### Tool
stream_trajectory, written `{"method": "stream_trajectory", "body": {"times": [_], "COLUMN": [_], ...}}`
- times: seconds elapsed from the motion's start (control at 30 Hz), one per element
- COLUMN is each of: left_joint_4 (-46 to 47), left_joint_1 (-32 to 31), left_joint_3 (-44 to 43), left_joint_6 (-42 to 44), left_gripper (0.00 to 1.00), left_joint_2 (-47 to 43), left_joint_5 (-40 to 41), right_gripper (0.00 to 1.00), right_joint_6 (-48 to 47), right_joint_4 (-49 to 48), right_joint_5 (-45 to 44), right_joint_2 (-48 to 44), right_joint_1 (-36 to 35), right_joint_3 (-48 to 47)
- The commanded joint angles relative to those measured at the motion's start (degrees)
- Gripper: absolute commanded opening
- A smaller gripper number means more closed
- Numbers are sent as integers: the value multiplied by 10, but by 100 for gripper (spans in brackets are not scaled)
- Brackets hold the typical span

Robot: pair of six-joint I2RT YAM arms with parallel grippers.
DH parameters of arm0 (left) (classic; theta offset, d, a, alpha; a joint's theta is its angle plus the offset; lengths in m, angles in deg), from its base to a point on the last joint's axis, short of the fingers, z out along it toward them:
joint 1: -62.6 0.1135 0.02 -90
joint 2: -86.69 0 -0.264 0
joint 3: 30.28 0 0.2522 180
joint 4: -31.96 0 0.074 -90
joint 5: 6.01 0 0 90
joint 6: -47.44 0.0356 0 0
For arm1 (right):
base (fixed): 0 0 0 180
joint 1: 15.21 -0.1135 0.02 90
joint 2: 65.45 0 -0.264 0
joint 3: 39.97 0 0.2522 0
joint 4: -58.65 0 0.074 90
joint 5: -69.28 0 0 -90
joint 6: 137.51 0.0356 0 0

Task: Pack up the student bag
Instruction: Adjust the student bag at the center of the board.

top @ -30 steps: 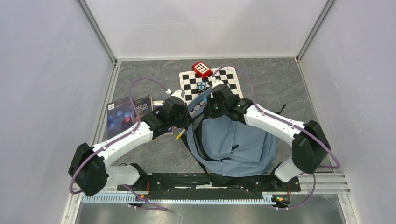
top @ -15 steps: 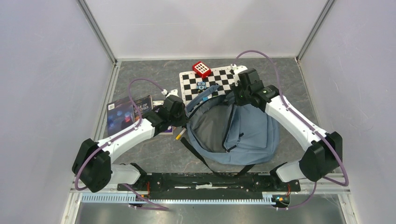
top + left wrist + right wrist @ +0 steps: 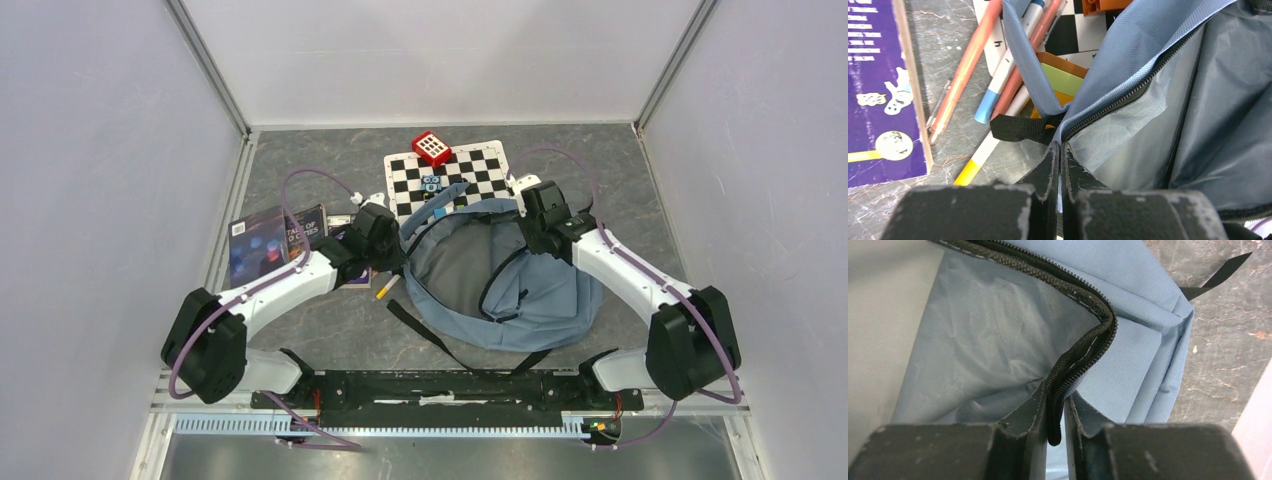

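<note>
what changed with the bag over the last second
The right gripper, shut on the zipper rim of the student bag, pulled it rightward, away from the left gripper, spreading the mouth wide open. The left gripper kept its hold; book, checkerboard and red toy stayed put.

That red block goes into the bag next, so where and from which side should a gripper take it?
Take the red block across two opposite side faces, from straight above: it lies flat at the checkerboard mat's far edge, nothing touching it.

Grey marbled table [image 3: 610, 175] bears student bag [image 3: 545, 300], chessboard [image 3: 482, 172], book [image 3: 262, 242], pens [image 3: 1007, 67].
</note>
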State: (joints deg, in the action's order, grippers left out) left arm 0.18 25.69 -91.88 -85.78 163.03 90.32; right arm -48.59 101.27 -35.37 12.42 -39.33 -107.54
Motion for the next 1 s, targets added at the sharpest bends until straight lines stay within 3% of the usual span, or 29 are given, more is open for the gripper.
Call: {"method": "stream_trajectory", "body": {"times": [0.0,0.3,0.57,0.8,0.97], "left_joint_4": [23,26,2,-13,-10], "left_joint_1": [5,5,5,5,5], "left_joint_3": [0,-15,-26,-35,-36], "left_joint_6": [40,44,62,80,79], "left_gripper": [2,2,2,2,2], "left_joint_2": [27,26,18,16,17], "left_joint_5": [-46,-44,-33,-29,-30], "right_gripper": [24,82,98,98,98], "right_joint_6": [-52,-73,-30,-13,-9], "right_joint_4": [-32,30,66,117,99], "right_joint_5": [-97,-145,-162,-210,-111], "right_joint_2": [23,-25,-91,-102,-125], "right_joint_1": [13,15,16,18,16], "right_joint_3": [-10,-63,-58,-123,-188]}}
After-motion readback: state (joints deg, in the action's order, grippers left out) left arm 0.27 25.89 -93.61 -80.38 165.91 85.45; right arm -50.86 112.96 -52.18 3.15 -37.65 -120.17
